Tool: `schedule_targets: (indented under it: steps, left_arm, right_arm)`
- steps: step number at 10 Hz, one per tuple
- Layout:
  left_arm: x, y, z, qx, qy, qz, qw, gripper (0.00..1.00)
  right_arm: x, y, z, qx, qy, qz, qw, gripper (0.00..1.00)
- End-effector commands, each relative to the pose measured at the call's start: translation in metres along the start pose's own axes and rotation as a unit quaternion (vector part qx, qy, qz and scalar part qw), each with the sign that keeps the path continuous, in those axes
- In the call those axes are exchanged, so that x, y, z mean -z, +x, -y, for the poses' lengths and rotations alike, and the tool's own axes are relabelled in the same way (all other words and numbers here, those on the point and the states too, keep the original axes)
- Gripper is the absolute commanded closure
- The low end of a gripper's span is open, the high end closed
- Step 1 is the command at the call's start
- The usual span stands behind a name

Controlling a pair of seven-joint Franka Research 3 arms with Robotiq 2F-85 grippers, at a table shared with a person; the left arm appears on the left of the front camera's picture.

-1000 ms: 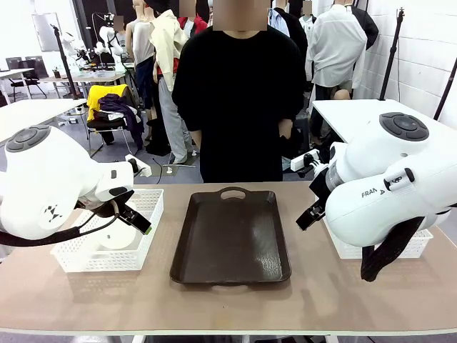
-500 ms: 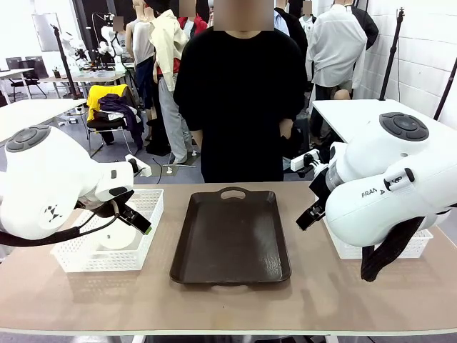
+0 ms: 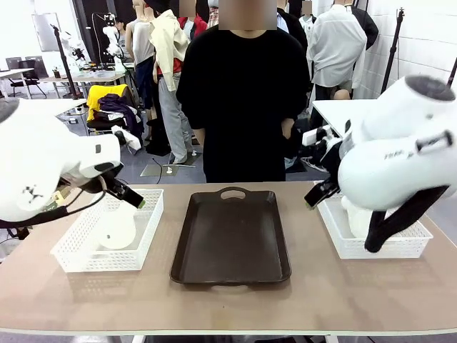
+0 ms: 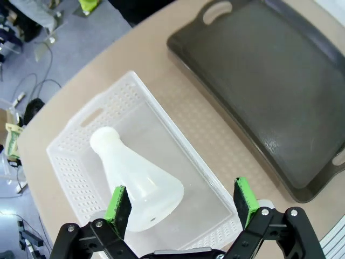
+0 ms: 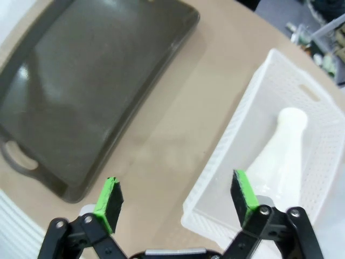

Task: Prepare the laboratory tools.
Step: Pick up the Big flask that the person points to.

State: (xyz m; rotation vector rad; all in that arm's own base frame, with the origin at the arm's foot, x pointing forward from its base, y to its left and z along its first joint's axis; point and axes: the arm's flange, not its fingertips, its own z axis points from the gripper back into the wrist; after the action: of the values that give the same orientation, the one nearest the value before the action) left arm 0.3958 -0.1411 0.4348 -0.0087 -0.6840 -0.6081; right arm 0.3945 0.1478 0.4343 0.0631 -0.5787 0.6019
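A frosted white conical flask (image 3: 116, 229) lies on its side in the left white mesh basket (image 3: 78, 263). My left gripper (image 3: 133, 198) hovers open above that basket. In the left wrist view the flask (image 4: 135, 175) lies below the gripper (image 4: 181, 199), neck pointing away, with nothing between the green pads (image 4: 118, 204). A second flask (image 3: 355, 214) lies in the right basket (image 3: 400, 250), partly hidden by my right arm. My right gripper (image 3: 315, 197) hangs open near that basket's left end. In the right wrist view this flask (image 5: 283, 156) is to the right of the gripper (image 5: 175, 197).
A dark brown tray (image 3: 232, 239) with a handle cutout lies bare in the table's middle, also seen as the tray (image 4: 269, 91) and the tray (image 5: 91, 91) from the wrists. A person in black (image 3: 239, 100) stands at the far edge.
Both arms have lifted and drawn outward, the left toward the left, the right up and to the right, uncovering the right basket and its flask. Both grippers stay open.
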Motion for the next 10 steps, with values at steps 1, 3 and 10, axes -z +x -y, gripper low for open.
schedule_targets:
  steps: [1, 3, 10]
  left_arm:
    - [-0.036, -0.028, -0.009, 0.0, -0.052, 0.02, 0.998, 0.0]
    - [-0.057, -0.035, -0.032, -0.038, -0.144, 0.069, 0.986, 0.0]
    - [-0.053, -0.063, -0.09, -0.177, -0.398, 0.146, 0.888, 0.0]
  right_arm:
    - [-0.031, 0.003, 0.021, 0.018, 0.039, 0.01, 0.999, 0.0]
    - [-0.065, -0.003, 0.056, 0.084, 0.095, 0.038, 0.991, 0.0]
    - [-0.07, -0.028, 0.139, 0.239, 0.349, 0.036, 0.905, 0.0]
